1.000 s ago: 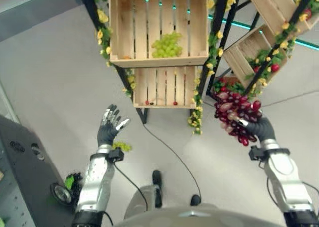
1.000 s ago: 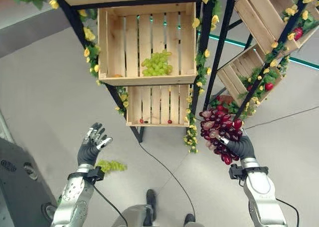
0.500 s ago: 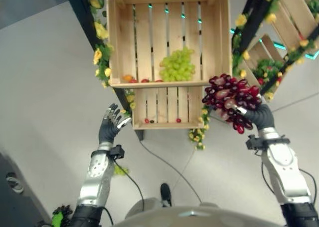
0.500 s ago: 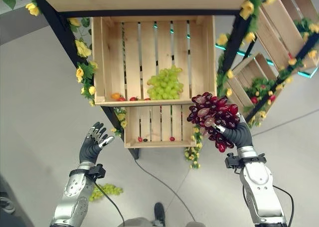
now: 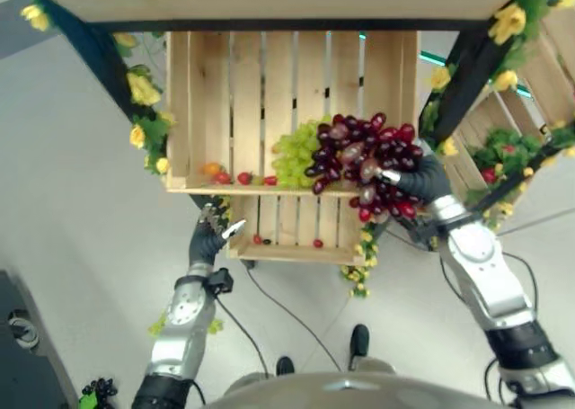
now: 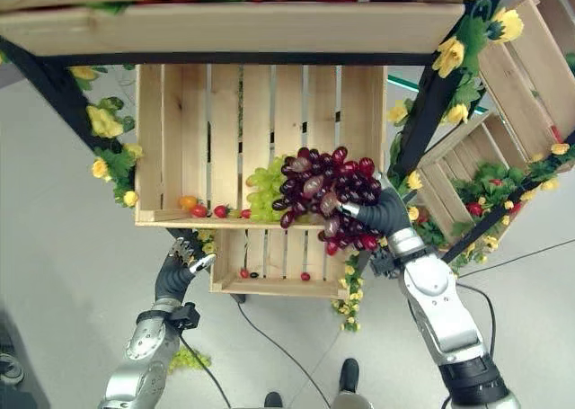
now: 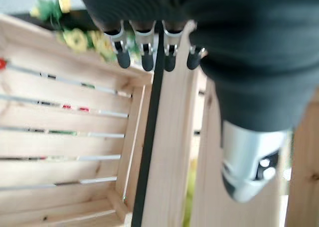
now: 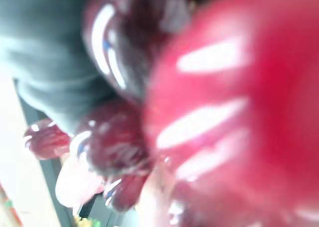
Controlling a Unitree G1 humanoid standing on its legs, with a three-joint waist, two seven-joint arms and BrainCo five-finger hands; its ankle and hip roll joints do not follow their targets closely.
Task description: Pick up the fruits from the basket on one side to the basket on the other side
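Your right hand (image 6: 384, 214) has its fingers curled round the stem end of the red grape bunch (image 6: 325, 197), and that bunch now hangs across the front lip of the wooden crate (image 6: 162, 148), near the crate's right front corner. Most of the berries already lie inside over the slatted floor, while the lower tail of the bunch droops outside and below the front edge. The bunch's long axis runs from your hand toward the crate's middle, so its far end touches or overlaps the green grape bunch (image 6: 262, 191) lying against the front edge. Past the green grapes, along that same front edge toward the left corner, sit a few small red fruits (image 6: 208, 211) and an orange one (image 6: 186, 202). My reading is that the drop turns on carrying the hand further inward, away from the front lip, so the dangling tail clears the edge before you let go. Your left hand (image 5: 212, 235) hangs with fingers spread and empty below the crate's left front corner, beside the lower crate (image 5: 287, 247), well apart from the bunch
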